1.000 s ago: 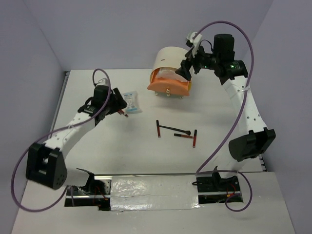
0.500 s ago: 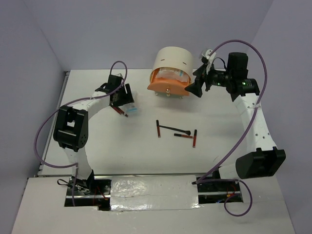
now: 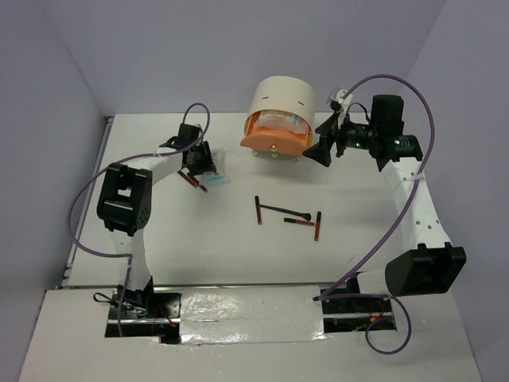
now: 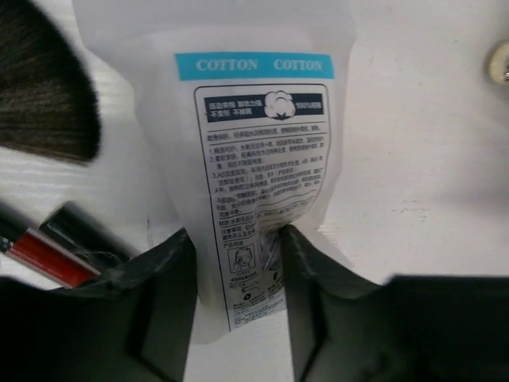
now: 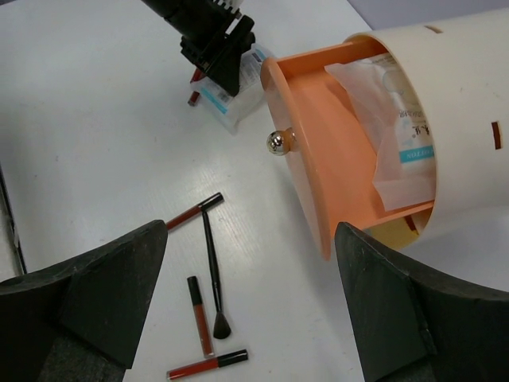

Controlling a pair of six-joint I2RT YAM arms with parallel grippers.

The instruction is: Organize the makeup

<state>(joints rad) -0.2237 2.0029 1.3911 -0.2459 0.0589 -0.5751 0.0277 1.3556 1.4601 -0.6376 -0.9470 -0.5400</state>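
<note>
A white cotton packet [image 4: 258, 151] with a blue band lies on the table at the back left [image 3: 216, 172]. My left gripper [image 4: 237, 306] [image 3: 203, 163] is closing on its near end, and the packet bunches between the fingers. A dark-red stick [image 4: 44, 256] [image 3: 193, 181] lies just left of it, beside a dark tuft of bristles [image 4: 44, 87]. In mid-table lie a black brush [image 3: 284, 211] [image 5: 211, 270] and three dark-red sticks [image 3: 258, 210] [image 3: 299, 222] [image 3: 317, 226]. My right gripper [image 5: 250, 298] [image 3: 322, 150] hangs open, right of the drawer, with nothing in it.
The cream cylinder [image 3: 282, 97] stands at the back centre with its orange drawer [image 5: 306, 159] pulled open. White packets [image 5: 390, 119] lie inside the drawer. A silver knob [image 5: 278, 142] sticks out of the drawer front.
My left arm has swung in over the cotton packet, and its jaws have narrowed onto it. My right gripper has drawn back from the drawer to the right and a little lower.
</note>
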